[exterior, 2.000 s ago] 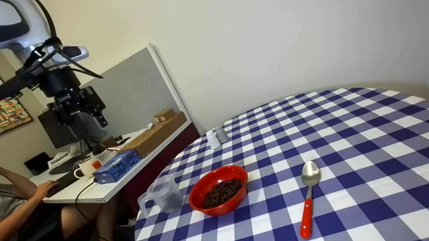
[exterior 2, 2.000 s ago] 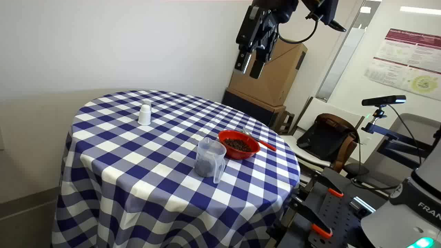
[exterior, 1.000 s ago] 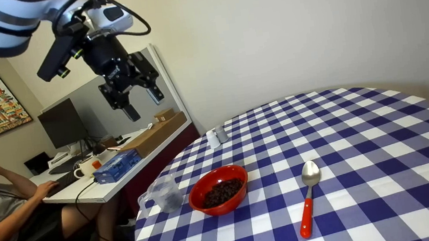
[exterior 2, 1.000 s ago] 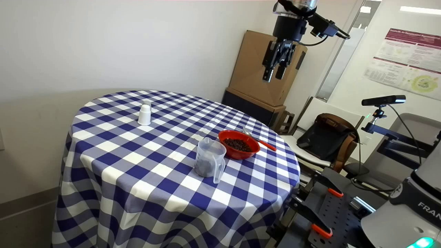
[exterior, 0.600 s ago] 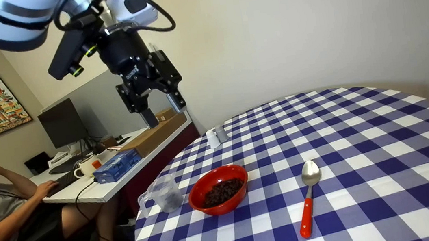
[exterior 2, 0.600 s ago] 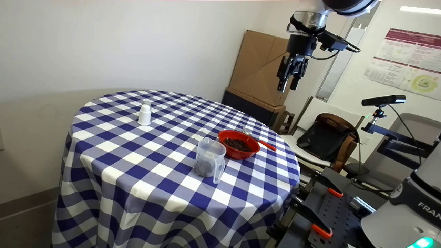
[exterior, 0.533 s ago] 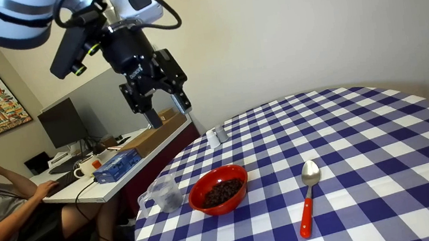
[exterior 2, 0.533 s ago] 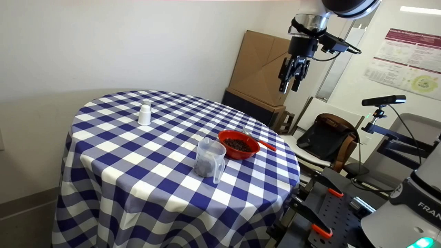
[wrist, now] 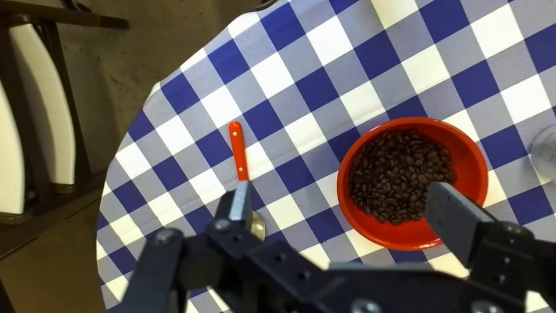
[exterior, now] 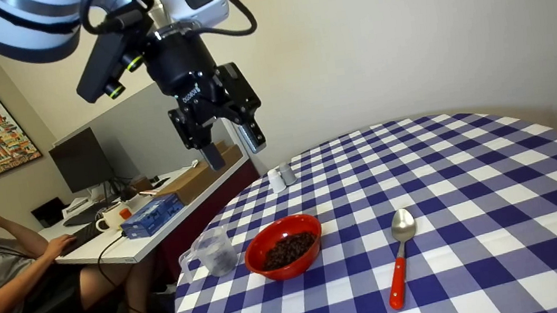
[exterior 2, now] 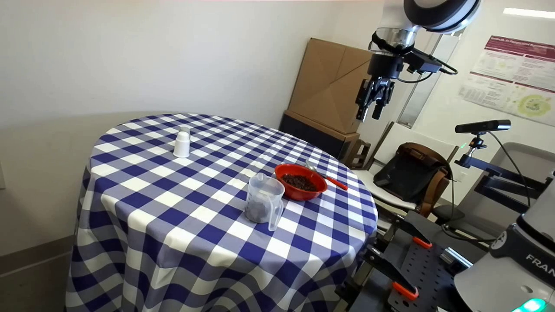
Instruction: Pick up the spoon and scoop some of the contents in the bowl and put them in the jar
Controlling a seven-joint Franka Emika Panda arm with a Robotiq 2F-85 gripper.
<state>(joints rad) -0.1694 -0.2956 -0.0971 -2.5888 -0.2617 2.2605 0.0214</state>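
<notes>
Soft light covers the table (exterior: 461, 171), faint shadow the wall (exterior: 350, 46) just behind it; the spoon (exterior: 400, 259) on the table gleams. In an exterior view, a strip light (exterior 2: 529, 13) glares high beyond the table. In the wrist view, the gripper (wrist: 339, 198) in front of the table looks blurred; the floor (wrist: 121, 74) past the table's edge is dim.

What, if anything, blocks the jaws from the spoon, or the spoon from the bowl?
Nothing visible blocks the open jaws' way down to the spoon. Only tablecloth shows between the spoon and the red bowl, though the bowl's rim would probably need clearing from above.
</notes>
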